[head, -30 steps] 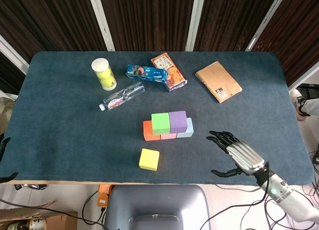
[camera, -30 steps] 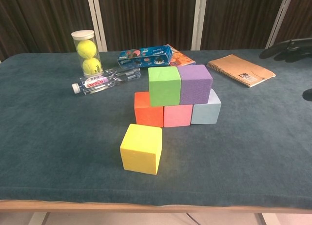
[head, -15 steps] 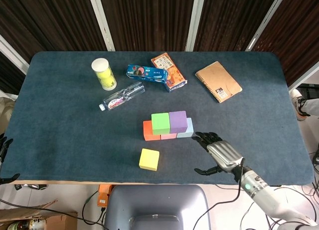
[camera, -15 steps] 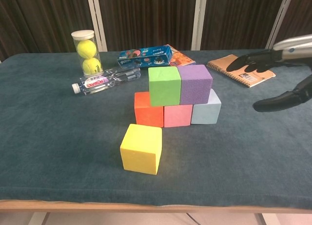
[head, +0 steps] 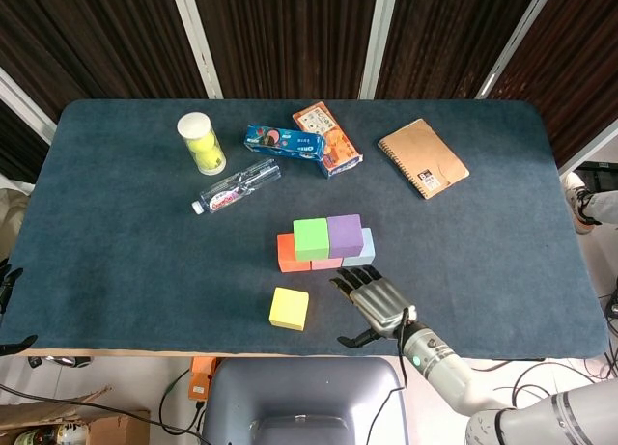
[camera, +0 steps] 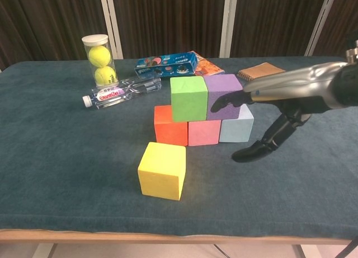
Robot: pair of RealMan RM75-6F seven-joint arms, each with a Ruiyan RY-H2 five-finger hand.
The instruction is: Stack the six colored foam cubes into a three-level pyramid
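Foam cubes sat near the middle of the dark blue cloth-covered surface (head: 116, 233): an orange cube (camera: 169, 126), pink cube (camera: 203, 132) and light blue cube (camera: 238, 125) in a row, with a green cube (camera: 188, 98) and purple cube (camera: 222, 94) stacked on top. The yellow cube (head: 289, 308) lay alone at about 7 o'clock from the stack, well apart from it. The right hand (head: 373, 298) hovered just at 5 o'clock of the stack, fingers spread, grasping nothing. Only the left hand's (head: 5, 281) fingertips showed at the frame edge; I cannot tell its state. At the far side lay a tennis ball tube (head: 201, 143), water bottle (head: 237, 185), snack boxes (head: 301, 142) and a notebook (head: 422, 157). Dark slatted wall panels (head: 280, 30) stood behind.
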